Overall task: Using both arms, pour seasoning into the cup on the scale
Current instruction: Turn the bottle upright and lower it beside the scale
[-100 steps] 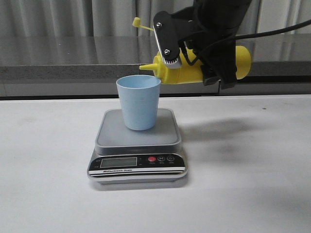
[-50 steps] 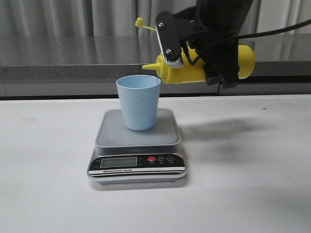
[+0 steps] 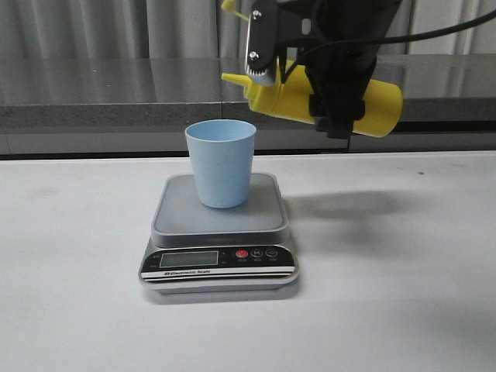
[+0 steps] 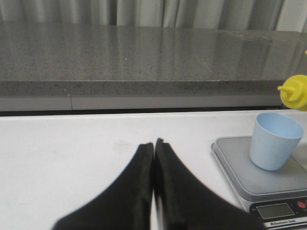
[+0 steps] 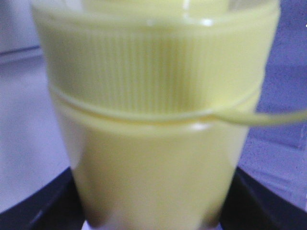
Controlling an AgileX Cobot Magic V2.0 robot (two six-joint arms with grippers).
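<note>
The yellow seasoning bottle (image 3: 364, 97) lies nearly level in the air, up and to the right of the cup, with its cone nozzle pointing left and slightly up. Its tethered cap sticks up at the top edge. My right gripper (image 3: 298, 77) is shut on the bottle around its middle. In the right wrist view the bottle (image 5: 153, 143) fills the frame between the black fingers (image 5: 43, 208). The pale blue cup (image 3: 221, 163) stands upright on the grey scale (image 3: 221, 213). My left gripper (image 4: 154, 143) is shut and empty over the white table, left of the scale (image 4: 240, 167) and cup (image 4: 276, 141).
A grey stone ledge (image 3: 93, 101) runs along the back of the white table (image 3: 77, 310), with curtains behind it. The scale's black front panel (image 3: 219, 260) faces the front edge. The bottle's nozzle (image 4: 293, 91) shows at the edge of the left wrist view.
My right gripper has rotated the bottle, so the nozzle has risen from about cup-rim height and now points slightly upward. The cup and scale have not moved.
</note>
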